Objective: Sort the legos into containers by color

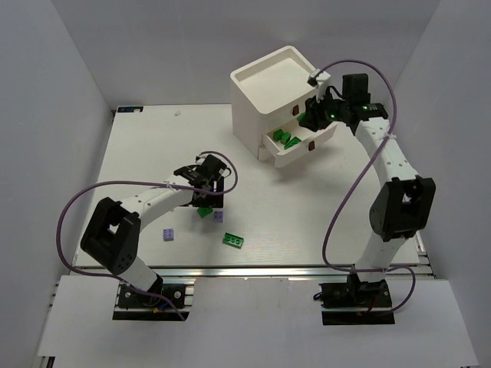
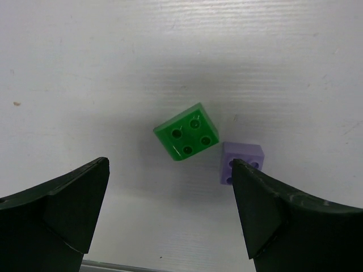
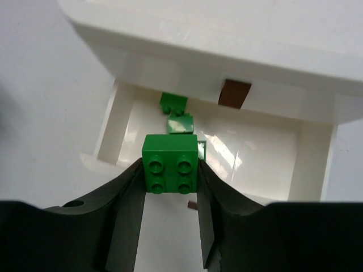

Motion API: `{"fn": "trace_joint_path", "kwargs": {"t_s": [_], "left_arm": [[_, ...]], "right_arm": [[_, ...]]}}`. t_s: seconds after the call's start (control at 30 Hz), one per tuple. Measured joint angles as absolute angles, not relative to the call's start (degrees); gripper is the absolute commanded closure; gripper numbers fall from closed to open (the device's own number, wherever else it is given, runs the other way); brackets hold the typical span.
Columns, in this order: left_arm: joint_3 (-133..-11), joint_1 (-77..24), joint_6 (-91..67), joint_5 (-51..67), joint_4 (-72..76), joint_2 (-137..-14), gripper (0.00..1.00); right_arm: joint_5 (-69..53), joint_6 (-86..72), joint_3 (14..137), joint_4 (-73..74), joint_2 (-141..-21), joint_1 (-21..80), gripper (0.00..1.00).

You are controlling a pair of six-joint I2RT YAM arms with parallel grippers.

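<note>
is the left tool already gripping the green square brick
No, the left tool is open and the green brick lies free ahead of it, touching neither side.

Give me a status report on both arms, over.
Right tool shut on green brick at open drawer. Left tool open above loose green square. Purple brick close beside it.

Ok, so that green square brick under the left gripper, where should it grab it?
From straight above, on two opposite flat side walls of the green brick. It lies studs-up but skewed to the left gripper's open jaws, so probably turn the wrist first. The purple brick sits by one corner; keep that finger clear.
</note>
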State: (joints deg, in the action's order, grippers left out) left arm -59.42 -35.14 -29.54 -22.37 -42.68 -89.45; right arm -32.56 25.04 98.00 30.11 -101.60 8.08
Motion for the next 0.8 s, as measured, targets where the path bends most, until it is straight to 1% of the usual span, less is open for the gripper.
{"fn": "trace_joint_path", "kwargs": {"t_s": [0.1, 0.13, 0.17, 0.2, 0.23, 0.27, 0.33, 0.4, 0.5, 0.6, 0.77, 0.8], "left_arm": [[-60.2, -34.0, -27.0, -20.1, -41.2, -89.5, 0.02], [-60.2, -33.6, -26.3, -19.3, -40.9, -89.5, 0.02], [-60.2, -33.2, -25.5, -18.3, -40.6, -89.6, 0.02], [-60.2, -32.9, -24.7, -17.3, -40.3, -89.6, 0.02], [-60.2, -32.6, -23.9, -16.3, -39.9, -89.6, 0.02], [-60.2, -32.4, -23.3, -15.3, -39.7, -89.7, 0.02], [-60.1, -31.9, -21.9, -13.3, -39.0, -89.7, 0.02], [-60.1, -31.5, -20.6, -11.8, -38.5, -89.8, 0.02], [-60.1, -30.8, -18.9, -10.1, -37.8, -90.4, 0.03], [-60.1, -30.3, -17.5, -9.1, -37.4, -92.3, 0.06], [-60.1, -29.0, -15.3, -7.0, -36.8, -95.5, 0.11], [-60.1, -28.8, -14.9, -7.0, -36.6, -95.6, 0.14]], "right_arm": [[-29.7, 21.1, 102.7, 28.0, -106.2, 9.6, 1.00], [-28.7, 20.2, 104.0, 27.6, -107.8, 10.0, 0.99], [-27.7, 19.6, 105.0, 27.2, -109.2, 10.3, 0.87], [-26.9, 19.3, 105.6, 26.8, -110.3, 10.6, 0.78], [-26.1, 19.0, 105.7, 26.7, -111.2, 10.7, 0.67], [-25.4, 18.7, 105.7, 26.9, -111.9, 10.9, 0.47], [-24.5, 18.2, 105.6, 27.0, -112.9, 11.0, 0.28], [-24.3, 18.0, 105.5, 27.1, -113.0, 11.0, 0.25], [-24.9, 17.9, 105.4, 26.8, -112.9, 10.9, 0.25], [-26.0, 17.5, 103.8, 26.7, -111.7, 10.9, 0.27], [-28.1, 16.6, 98.7, 26.8, -105.7, 10.5, 0.27], [-28.7, 16.4, 97.7, 26.7, -104.0, 10.4, 0.27]]}}
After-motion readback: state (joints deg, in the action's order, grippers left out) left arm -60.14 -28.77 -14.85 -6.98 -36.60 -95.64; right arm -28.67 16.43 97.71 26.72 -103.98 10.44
